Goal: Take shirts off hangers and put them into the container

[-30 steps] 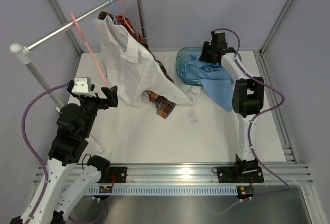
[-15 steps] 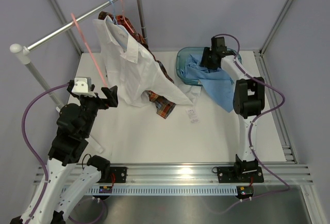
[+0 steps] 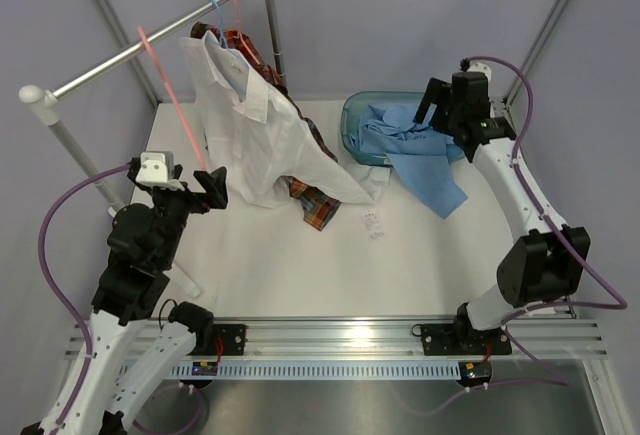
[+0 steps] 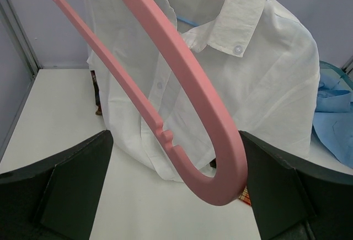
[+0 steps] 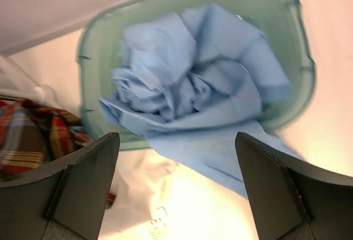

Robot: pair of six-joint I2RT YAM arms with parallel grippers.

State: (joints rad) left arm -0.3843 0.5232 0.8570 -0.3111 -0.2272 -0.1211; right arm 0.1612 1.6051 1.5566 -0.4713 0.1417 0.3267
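Note:
The light blue shirt [image 3: 400, 140] lies crumpled in the teal container [image 3: 352, 115], one part draping over its rim onto the table. From above, the right wrist view shows that shirt [image 5: 193, 85] in the container [image 5: 83, 85]. My right gripper [image 3: 437, 107] hovers open over it, holding nothing. The white shirt [image 3: 255, 130] hangs from the rail, with the plaid shirt [image 3: 316, 207] behind and below it. A bare pink hanger [image 3: 175, 95] hangs slanted from the rail. Its lower end [image 4: 220, 179] sits between the fingers of my open left gripper [image 4: 175, 157], close to the right finger.
The silver rail [image 3: 120, 55] on two posts crosses the back left, with a blue hanger hook [image 3: 213, 5] and a pink one [image 3: 232, 0] on it. A white paper tag [image 3: 372, 221] lies on the table. Frame posts stand at the back corners.
My right gripper opened, let go of the light blue shirt and drew up and to the right, away from the container. The left arm and pink hanger have not moved.

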